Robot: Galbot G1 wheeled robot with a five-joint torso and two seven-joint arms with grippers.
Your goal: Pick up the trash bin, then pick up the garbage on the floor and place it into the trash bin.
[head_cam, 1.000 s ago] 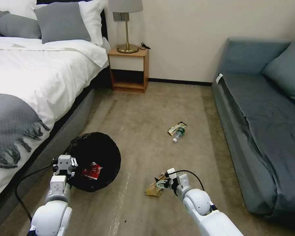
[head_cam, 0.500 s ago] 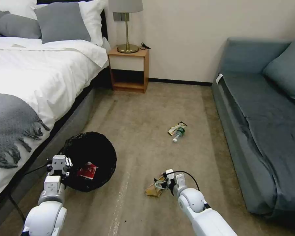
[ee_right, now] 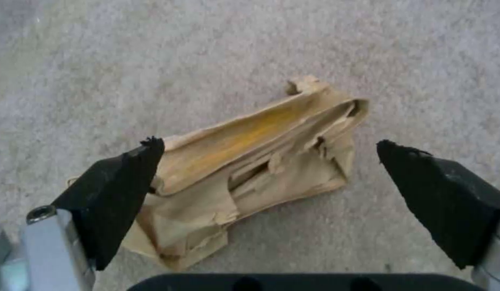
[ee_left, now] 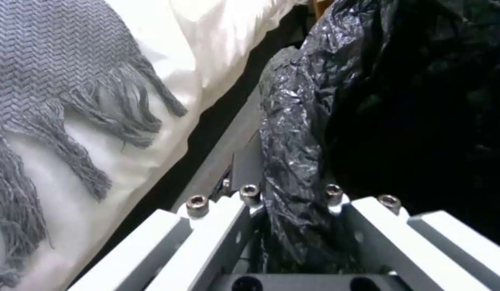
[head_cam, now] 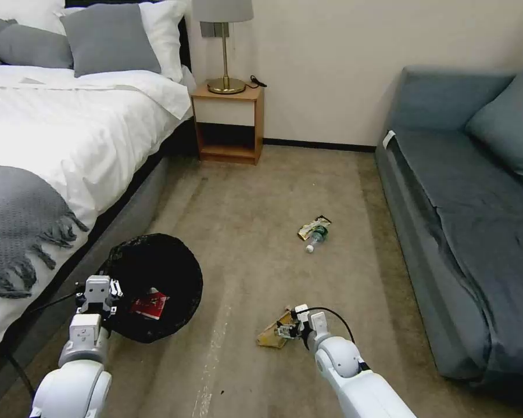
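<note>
The left gripper [head_cam: 100, 288] holds the trash bin [head_cam: 151, 273] by its near rim; in the left wrist view its fingers [ee_left: 217, 214] are clenched on the crinkled black bag [ee_left: 293, 161] that lines the rim. The bin is tilted, with its mouth turned up toward the head camera, and it is just beside the bed [head_cam: 52, 145], whose grey fringed blanket [head_cam: 17, 226] hangs close to it. A red-and-white snack packet [head_cam: 148, 305] lies inside the bin.

The right gripper [head_cam: 286, 331] is low over the carpet floor [head_cam: 255, 197], at the crumpled tan paper [head_cam: 275, 334]. In the right wrist view its black fingers [ee_right: 115, 194] are spread apart, one at each side of the paper [ee_right: 250, 169]; one tip is at the edge of the paper, the other is apart from it.

Farther on the floor, well apart from both grippers, the foil wrapper [head_cam: 314, 226] and the small bottle [head_cam: 316, 238] lie touching each other. The blue sofa [head_cam: 465, 203] stands on the right, and a nightstand [head_cam: 229, 122] with a lamp [head_cam: 224, 46] at the wall. Nothing lies between the paper and the bin.
</note>
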